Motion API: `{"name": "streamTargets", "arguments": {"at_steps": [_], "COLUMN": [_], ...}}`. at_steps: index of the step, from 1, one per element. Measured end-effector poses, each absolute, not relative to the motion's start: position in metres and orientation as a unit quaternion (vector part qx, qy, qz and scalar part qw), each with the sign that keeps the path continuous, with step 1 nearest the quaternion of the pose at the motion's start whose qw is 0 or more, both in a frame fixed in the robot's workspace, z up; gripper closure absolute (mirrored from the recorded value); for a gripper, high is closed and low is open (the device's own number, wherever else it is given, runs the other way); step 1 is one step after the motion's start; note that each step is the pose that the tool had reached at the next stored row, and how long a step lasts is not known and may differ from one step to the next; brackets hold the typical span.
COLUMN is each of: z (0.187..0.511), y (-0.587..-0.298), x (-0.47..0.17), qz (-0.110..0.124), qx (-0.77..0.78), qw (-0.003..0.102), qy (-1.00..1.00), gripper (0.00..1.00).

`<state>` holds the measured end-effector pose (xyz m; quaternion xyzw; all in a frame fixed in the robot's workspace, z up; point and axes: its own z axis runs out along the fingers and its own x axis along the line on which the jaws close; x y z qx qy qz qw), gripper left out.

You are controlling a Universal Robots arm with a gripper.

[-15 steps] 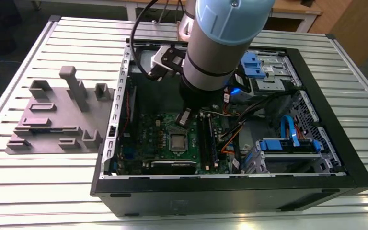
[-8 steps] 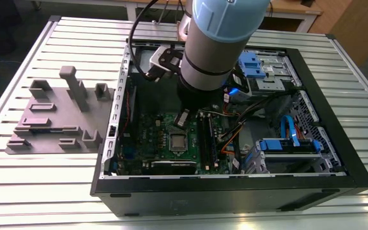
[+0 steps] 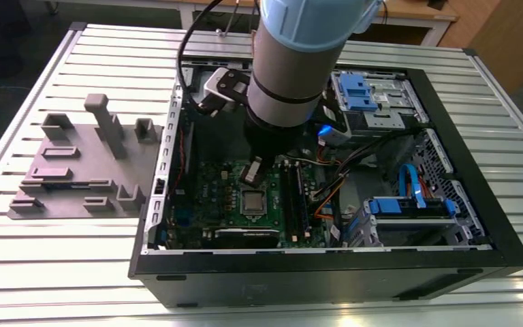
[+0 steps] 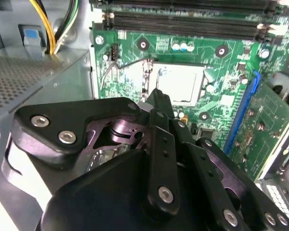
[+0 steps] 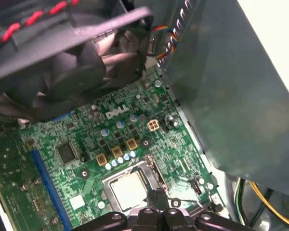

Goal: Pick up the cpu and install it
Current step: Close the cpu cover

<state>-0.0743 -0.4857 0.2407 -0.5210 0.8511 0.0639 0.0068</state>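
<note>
Right now your hand (image 3: 253, 172) is hanging inside the open computer case (image 3: 479, 225), just above the green motherboard (image 3: 209, 197). Its fingers are pressed together. The cpu (image 5: 128, 189) is sitting flat in its socket on the motherboard, its pale silvery top facing up, directly beyond the fingertips; in the second wrist view the cpu (image 4: 179, 83) is showing just past the hand's tip, apart from it. In the exterior view the socket is lying just nearer than the hand, with the dark memory slots (image 3: 294, 197) running along the exterior view's right of it. Further out, the grey fixture block (image 3: 82, 170) is resting on the slatted table (image 3: 62, 266), to the exterior view's left of the case.
</note>
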Motion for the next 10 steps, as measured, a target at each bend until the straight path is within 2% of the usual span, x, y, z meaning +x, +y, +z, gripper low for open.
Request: {"name": "streamTargets", "arguments": {"at_steps": [10], "z": [0.2407], "y": [-0.4857], "x": [-0.0816], "qz": [0.063], "qx": [-0.521], "qw": [0.008], "qy": [0.851], "gripper": [0.9]}}
